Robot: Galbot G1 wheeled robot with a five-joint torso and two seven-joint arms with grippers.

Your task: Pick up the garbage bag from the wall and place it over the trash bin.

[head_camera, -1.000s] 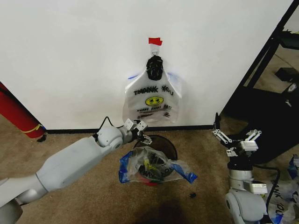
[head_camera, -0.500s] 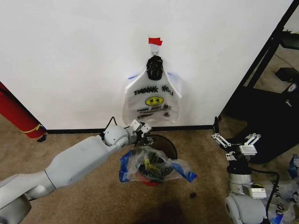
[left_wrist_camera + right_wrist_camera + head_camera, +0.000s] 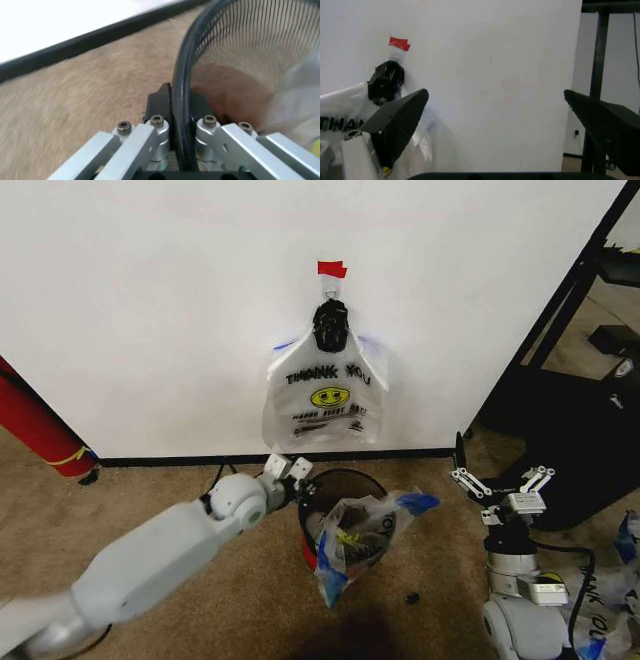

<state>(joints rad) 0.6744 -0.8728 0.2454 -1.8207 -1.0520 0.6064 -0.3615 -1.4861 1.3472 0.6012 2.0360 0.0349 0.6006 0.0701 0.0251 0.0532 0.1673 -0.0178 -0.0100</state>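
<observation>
At lower center, the left gripper [image 3: 303,481] pinches the trash bin [image 3: 340,478] rim; a garbage bag [image 3: 358,538] hangs there. The right gripper [image 3: 503,481] waits wide.

Brown carpet [image 3: 180,485] carries the tilted trash bin [image 3: 312,532], beside a red cylinder [image 3: 35,425] standing near the wall [image 3: 150,310].

There are thin see-through plastic bags, one hanging on the wall [image 3: 325,395], one on the bin [image 3: 360,535] and more at the lower right. There is one round black wire-mesh bin [image 3: 345,483].
</observation>
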